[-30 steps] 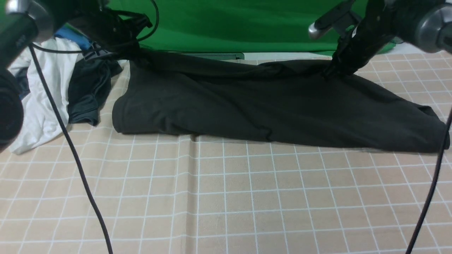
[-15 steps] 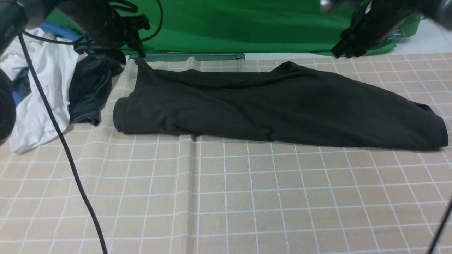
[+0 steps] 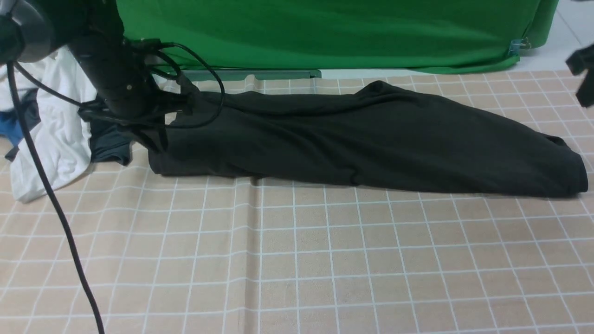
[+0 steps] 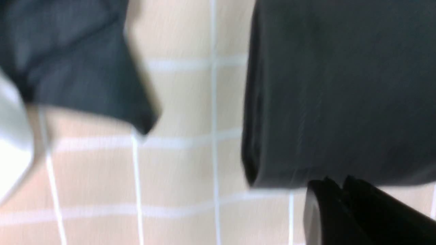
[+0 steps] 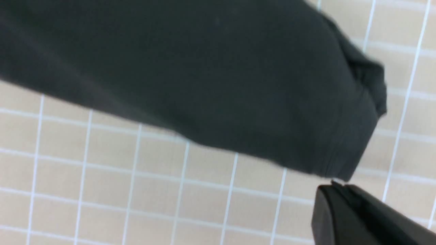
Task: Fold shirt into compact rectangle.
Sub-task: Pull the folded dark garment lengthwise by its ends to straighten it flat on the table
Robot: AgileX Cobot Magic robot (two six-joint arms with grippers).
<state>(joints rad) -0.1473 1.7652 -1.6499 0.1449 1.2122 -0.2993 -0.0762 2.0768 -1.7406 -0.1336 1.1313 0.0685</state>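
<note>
The black shirt lies on the checked tablecloth as a long band running left to right, its print and neck label hidden. My left gripper is shut and holds nothing, just off the shirt's near left corner. In the front view the left arm covers that end of the shirt. My right gripper is shut and empty too, hovering beside the right end of the shirt. Only a dark piece of the right arm shows at the front view's right edge.
A white garment and a smaller dark grey garment are heaped left of the shirt, the grey one a short gap from it. A green backdrop closes the far side. A black cable hangs across the left foreground.
Both grippers let go of the shirt's far edge, which dropped flat. The left arm came down to the shirt's left end; the right arm swung out to the right edge.
</note>
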